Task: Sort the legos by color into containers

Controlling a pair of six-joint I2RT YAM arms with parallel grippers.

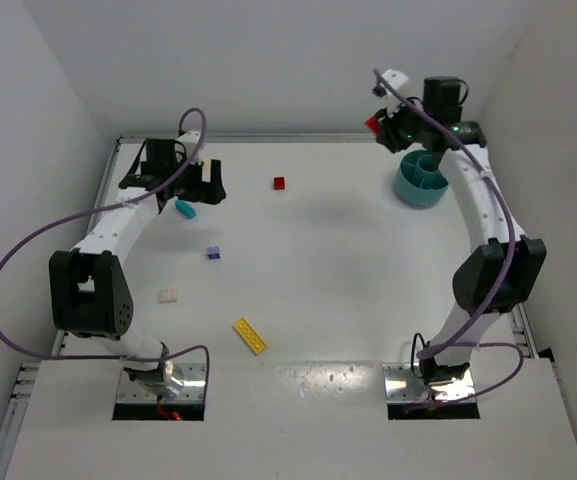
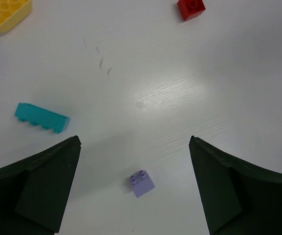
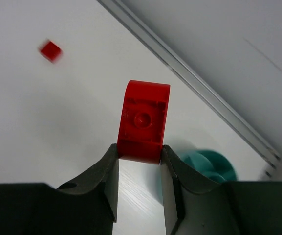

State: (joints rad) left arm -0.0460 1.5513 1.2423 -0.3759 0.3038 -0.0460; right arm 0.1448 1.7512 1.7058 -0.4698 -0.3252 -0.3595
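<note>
— What did the overhead view show?
— The right jaws held a red brick (image 1: 372,123) aloft near the teal dish (image 1: 423,182), not in it. A red cube (image 1: 280,183) lay on the desk (image 1: 348,270).
— And the left wrist?
— The left jaws stood spread over a purple cube (image 2: 141,183), with a cyan brick (image 2: 41,118) nearby.
— The right wrist?
— The right jaws pinched the red brick's sides.

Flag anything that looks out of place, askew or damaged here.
Nothing is spilled or broken. The cyan brick seems tipped over, its studs showing along one edge rather than on top. Faint dark scuff marks streak the table near it. The right gripper pinches the red brick by one end only.
</note>
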